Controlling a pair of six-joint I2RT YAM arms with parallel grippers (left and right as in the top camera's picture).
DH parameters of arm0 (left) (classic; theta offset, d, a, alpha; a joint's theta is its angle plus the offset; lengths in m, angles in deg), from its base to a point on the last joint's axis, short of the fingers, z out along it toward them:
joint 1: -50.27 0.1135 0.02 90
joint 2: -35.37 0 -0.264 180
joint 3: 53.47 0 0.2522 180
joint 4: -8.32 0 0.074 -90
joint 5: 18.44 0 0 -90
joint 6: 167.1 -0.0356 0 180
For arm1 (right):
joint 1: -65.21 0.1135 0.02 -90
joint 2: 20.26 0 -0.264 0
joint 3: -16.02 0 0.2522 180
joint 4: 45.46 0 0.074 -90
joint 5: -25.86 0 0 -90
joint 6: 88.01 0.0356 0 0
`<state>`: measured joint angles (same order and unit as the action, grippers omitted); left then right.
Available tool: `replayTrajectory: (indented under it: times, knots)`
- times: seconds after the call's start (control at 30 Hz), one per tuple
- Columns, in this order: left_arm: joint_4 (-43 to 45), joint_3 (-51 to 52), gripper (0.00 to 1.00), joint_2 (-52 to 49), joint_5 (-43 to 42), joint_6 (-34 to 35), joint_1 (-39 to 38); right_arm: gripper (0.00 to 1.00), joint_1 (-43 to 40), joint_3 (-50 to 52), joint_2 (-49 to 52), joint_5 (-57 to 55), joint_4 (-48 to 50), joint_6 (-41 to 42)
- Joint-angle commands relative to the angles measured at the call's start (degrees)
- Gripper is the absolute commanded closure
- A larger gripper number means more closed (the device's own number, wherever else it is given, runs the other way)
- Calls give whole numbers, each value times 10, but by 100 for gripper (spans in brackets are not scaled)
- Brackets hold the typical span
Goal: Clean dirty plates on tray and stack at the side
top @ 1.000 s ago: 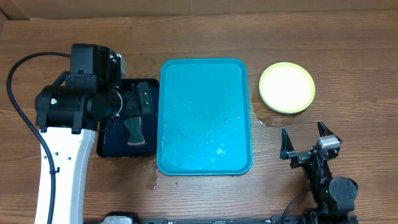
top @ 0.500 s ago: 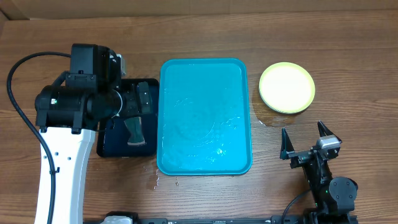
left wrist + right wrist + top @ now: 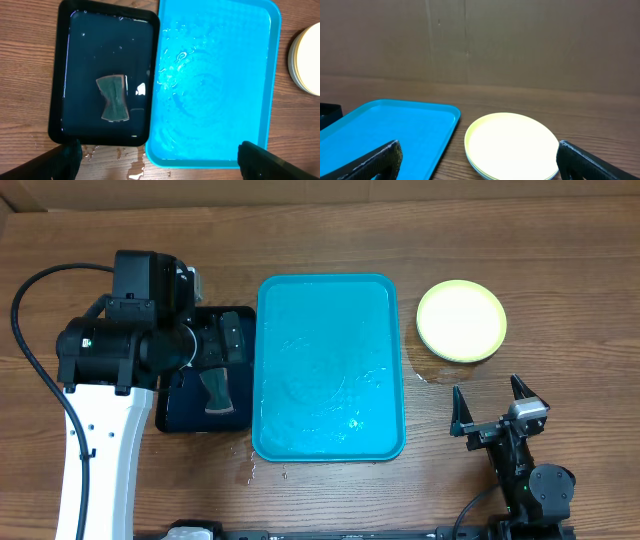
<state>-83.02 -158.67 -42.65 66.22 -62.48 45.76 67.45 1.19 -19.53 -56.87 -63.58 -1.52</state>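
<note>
The work looks all but finished, judging by how things lie: the tray (image 3: 330,370) holds no plates at all, only a film of water and some beads on its turquoise floor, and the plates (image 3: 461,321) sit in one neat stack on the worktop (image 3: 560,260) to its right, near the tray's far right corner but apart from it. The top plate is pale lime with a whitish centre and shows no orange smear; from the right wrist view a bluish rim seems to peek out low in the stack (image 3: 512,146) (how many plates lie under the top one cannot be counted from here). The sponge (image 3: 113,97) rests in the dark tray (image 3: 75,50) just left of the turquoise one, under shallow water. What is left, if anything, seems to be only parking the arms, and perhaps wiping the small puddle (image 3: 425,373) beside the stack. The tray lies flat, rim up, with its long axis running from the robot's side of the worktop to the far side, square to the edge. The plates are round, so they have no long axis; they face up. The left end effector (image 3: 159,147) hangs above the seam of the two trays, spread wide and holding nothing; the right end effector (image 3: 487,395) is also spread and empty, short of the stack.
</note>
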Motion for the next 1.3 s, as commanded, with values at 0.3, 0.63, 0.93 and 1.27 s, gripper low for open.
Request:
replayTrajectory:
  times: [0.3, 0.63, 0.93, 1.27]
  knots:
    - [2, -4, 0, 159, 8, -5, -3, 0, -3, 6, -6, 3, 2, -4]
    - [40, 70, 0, 348, 114, -5, 47, 0, -3, 6, -6, 3, 2, -4]
    - [203, 284, 0, 555, 111, -4, 71, 0, -3, 6, -6, 3, 2, -4]
    - [494, 467, 0, 706, 81, -2, 76, 0, -3, 6, -6, 3, 2, -4]
